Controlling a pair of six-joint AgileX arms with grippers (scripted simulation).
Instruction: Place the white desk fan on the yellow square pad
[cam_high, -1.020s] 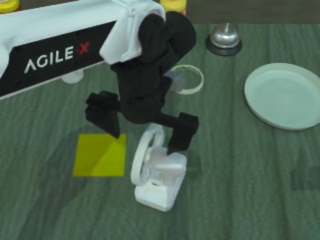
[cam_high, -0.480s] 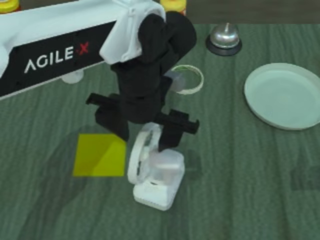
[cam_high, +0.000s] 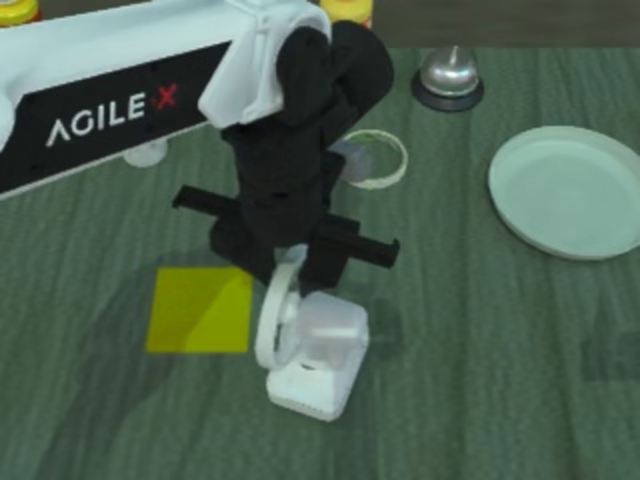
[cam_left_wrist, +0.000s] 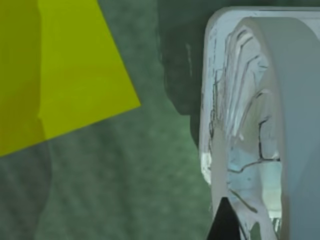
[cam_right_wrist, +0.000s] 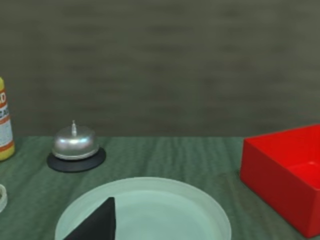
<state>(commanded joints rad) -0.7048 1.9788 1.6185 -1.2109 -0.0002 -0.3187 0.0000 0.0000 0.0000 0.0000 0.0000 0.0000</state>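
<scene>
The green table (cam_high: 500, 380) carries the white desk fan (cam_high: 310, 345), yellow square pad (cam_high: 198, 310), plate (cam_high: 565, 190), bell (cam_high: 448, 78) and thin ring (cam_high: 378, 160).

Bell, plate and bin on green surface (cam_right_wrist: 170, 155)
Silver bell (cam_right_wrist: 75, 142) behind white plate (cam_right_wrist: 150, 210); red bin (cam_right_wrist: 285, 175) alongside.

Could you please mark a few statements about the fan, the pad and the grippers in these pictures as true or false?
1. The white desk fan stands on the yellow square pad. False: it stands beside it, on the table.
2. The left gripper is closed on the fan's ring. True.
3. A silver bell stands at the table's far edge. True.
4. The white plate lies left of the pad. False: it lies to the right.
</scene>
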